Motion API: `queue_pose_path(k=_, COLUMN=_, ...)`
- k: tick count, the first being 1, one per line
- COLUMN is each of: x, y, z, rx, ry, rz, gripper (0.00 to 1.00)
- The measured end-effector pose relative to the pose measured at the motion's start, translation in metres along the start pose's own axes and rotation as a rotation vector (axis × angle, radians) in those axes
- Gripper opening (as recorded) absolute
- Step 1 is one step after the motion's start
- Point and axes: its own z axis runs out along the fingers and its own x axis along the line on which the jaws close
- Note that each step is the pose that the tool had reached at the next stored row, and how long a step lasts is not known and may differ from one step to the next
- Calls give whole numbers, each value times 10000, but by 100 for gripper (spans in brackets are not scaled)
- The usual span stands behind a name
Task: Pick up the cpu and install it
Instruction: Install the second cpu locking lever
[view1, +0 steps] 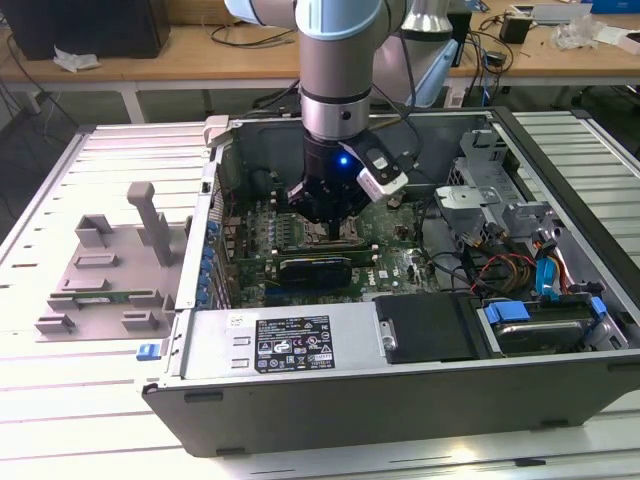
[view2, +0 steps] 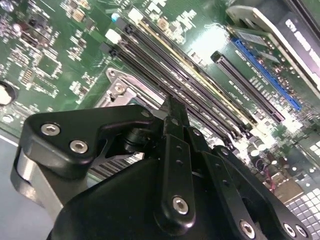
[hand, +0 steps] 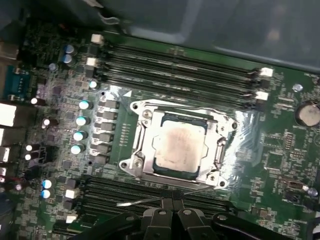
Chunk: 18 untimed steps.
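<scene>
The cpu (hand: 179, 146), a small square chip with a dull silver top, lies flat in the metal-framed socket (hand: 141, 150) on the green motherboard (hand: 280, 150). In the first wrist view my gripper (hand: 172, 204) hangs just beside the socket's edge, fingers pressed together with nothing between them. A thin metal socket lever (hand: 140, 202) lies close to the fingertips. In the second wrist view the gripper (view2: 173, 107) points down at the board beside the memory slots (view2: 200, 95). In the exterior view the gripper (view1: 330, 230) is deep inside the open computer case (view1: 400, 400).
A grey plastic tray with upright posts (view1: 110, 270) lies at the exterior view's left of the case. A long black card (view1: 310, 270) sits in front of the socket, a power supply (view1: 290, 340) along the front wall, and drive cages and cables (view1: 520, 250) at the right.
</scene>
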Motion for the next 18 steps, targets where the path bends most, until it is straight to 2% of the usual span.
queue_pose_path(k=3, x=85, y=10, z=20, rx=-16, ry=-3, rz=-47, gripper=11)
queue_pose_path(k=4, x=133, y=12, z=30, rx=-18, ry=-4, rz=-60, gripper=11)
queue_pose_path(k=6, x=172, y=7, z=37, rx=-22, ry=-4, rz=-69, gripper=11)
queue_pose_path(k=8, x=184, y=-13, z=45, rx=-39, ry=-8, rz=-69, gripper=11)
queue_pose_path(k=12, x=187, y=-29, z=48, rx=-157, ry=-32, rz=-68, gripper=11)
queue_pose_path(k=14, x=195, y=-30, z=49, rx=-391, ry=-82, rz=-66, gripper=11)
queue_pose_path(k=15, x=205, y=-36, z=51, rx=-543, ry=-114, rz=-63, gripper=11)
queue_pose_path(k=16, x=213, y=-55, z=56, rx=-611, ry=-127, rz=-58, gripper=11)
queue_pose_path(k=18, x=217, y=-72, z=76, rx=-613, ry=-131, rz=130, gripper=11)
